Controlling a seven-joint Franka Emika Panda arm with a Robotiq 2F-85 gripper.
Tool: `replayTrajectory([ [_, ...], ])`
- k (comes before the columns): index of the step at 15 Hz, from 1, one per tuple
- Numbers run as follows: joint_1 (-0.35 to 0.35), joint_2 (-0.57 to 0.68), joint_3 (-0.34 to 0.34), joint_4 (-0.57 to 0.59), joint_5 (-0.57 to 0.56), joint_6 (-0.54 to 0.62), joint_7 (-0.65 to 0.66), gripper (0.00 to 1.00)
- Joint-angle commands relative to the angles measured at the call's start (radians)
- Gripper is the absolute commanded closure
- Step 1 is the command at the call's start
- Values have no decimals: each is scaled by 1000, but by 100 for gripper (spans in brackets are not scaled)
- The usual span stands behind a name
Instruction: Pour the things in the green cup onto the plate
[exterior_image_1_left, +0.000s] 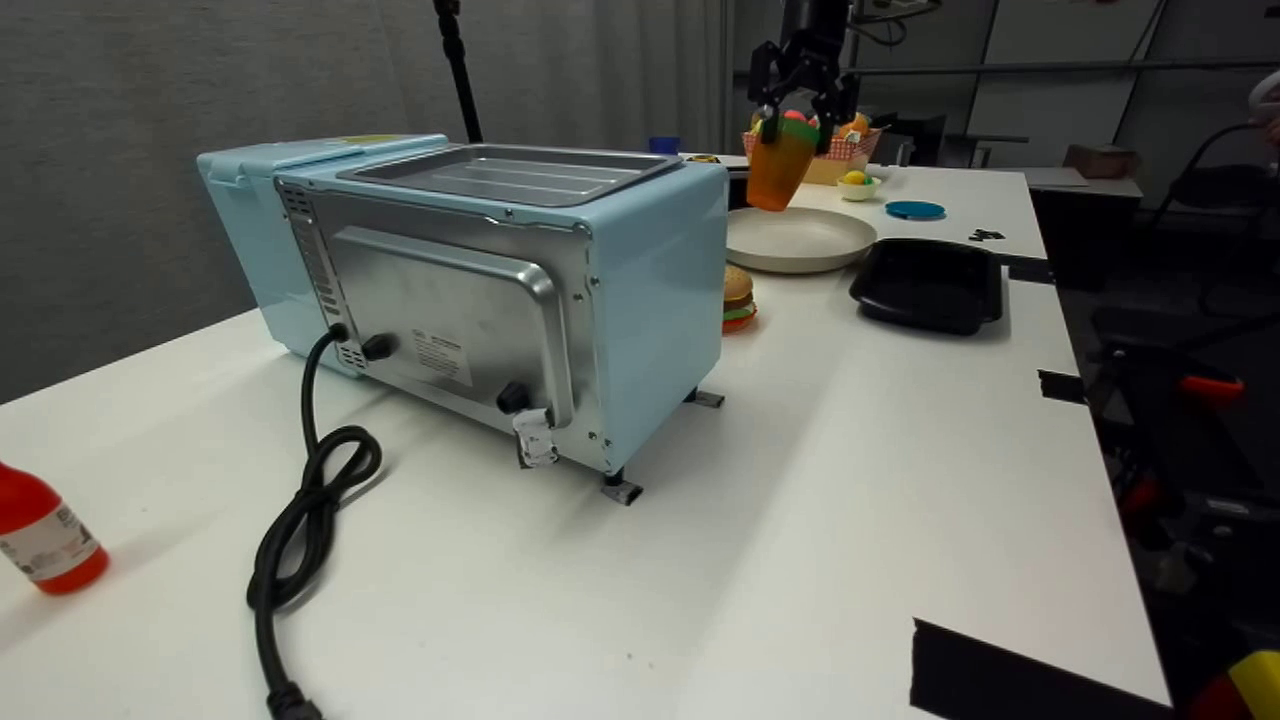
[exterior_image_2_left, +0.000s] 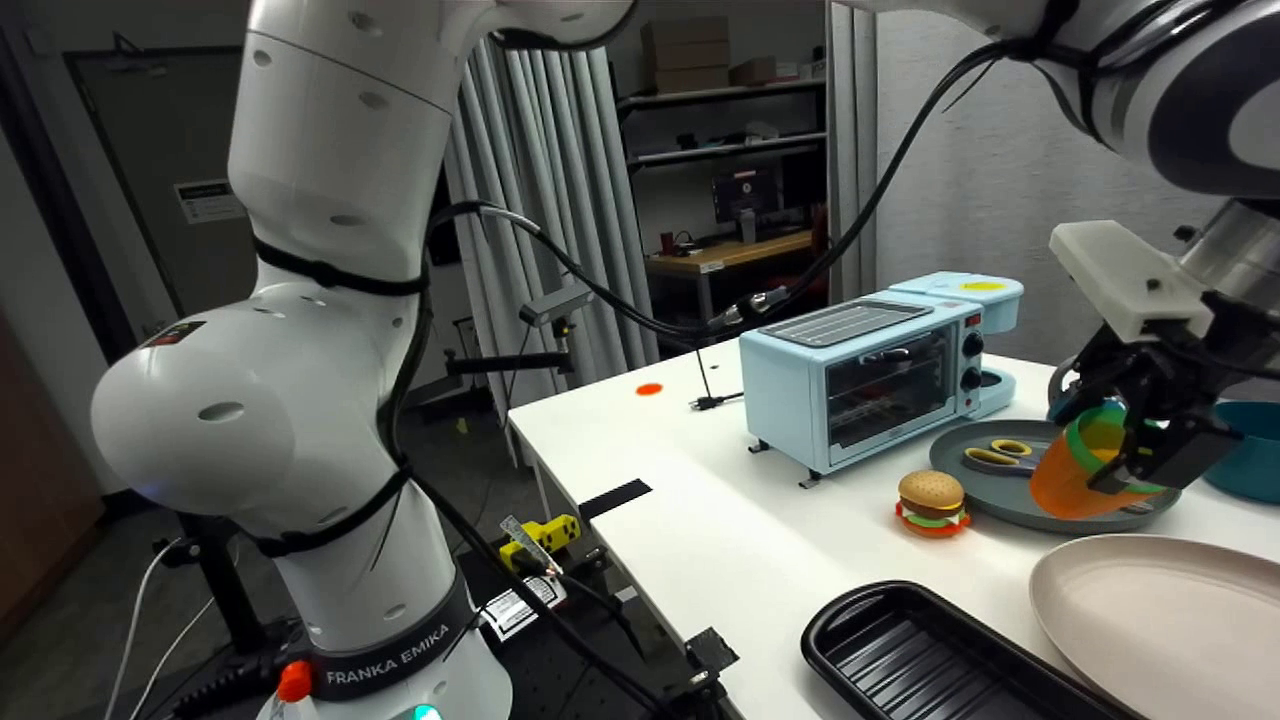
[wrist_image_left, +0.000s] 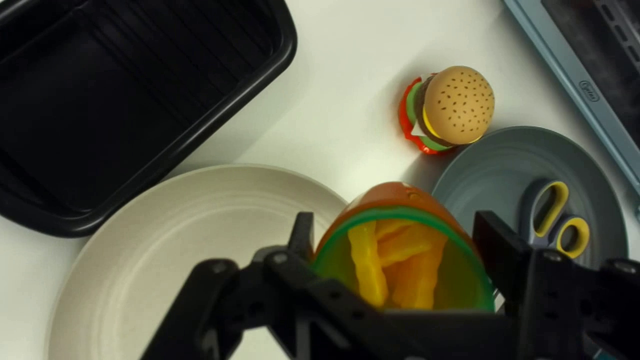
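Note:
The cup (wrist_image_left: 400, 197) has a green rim and green inside and an orange outer wall. It also shows in both exterior views (exterior_image_1_left: 779, 172) (exterior_image_2_left: 1064, 484). My gripper (wrist_image_left: 395, 220) is shut around its upper part, a finger on each side (exterior_image_1_left: 797, 132) (exterior_image_2_left: 1090, 445). The cup is raised and somewhat tilted, its mouth still facing upward. Several yellow-orange wavy sticks (wrist_image_left: 370, 265) lie inside it. The round pale plate (wrist_image_left: 200, 225) is below and beside the cup, with nothing seen on it in either exterior view (exterior_image_1_left: 800, 240) (exterior_image_2_left: 1170, 610). The gripper hides part of the plate in the wrist view.
A black pan (wrist_image_left: 125, 100) stands beside the pale plate. A toy burger (wrist_image_left: 460, 105) and a grey plate (wrist_image_left: 480, 185) with scissors lie on the cup's other side. The light-blue toaster oven (exterior_image_2_left: 800, 390) stands behind them. A blue dish (exterior_image_1_left: 915, 210) and fruit basket (exterior_image_1_left: 848, 150) are farther off.

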Motion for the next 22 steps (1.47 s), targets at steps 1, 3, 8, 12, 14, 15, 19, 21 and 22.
replayTrajectory([
  [1,-74,118,40,149,117,-142,-26,45],
  [3,-97,161,46,186,159,-196,-18,45],
  [8,-148,227,51,237,278,-307,-20,45],
  [12,-187,258,51,258,417,-399,-33,45],
  [14,-198,269,44,266,469,-434,-38,45],
  [15,-204,272,43,264,497,-448,-42,45],
  [19,-240,304,38,282,597,-514,-55,45],
  [21,-255,319,37,289,638,-542,-55,45],
  [22,-263,325,37,290,657,-555,-56,45],
])
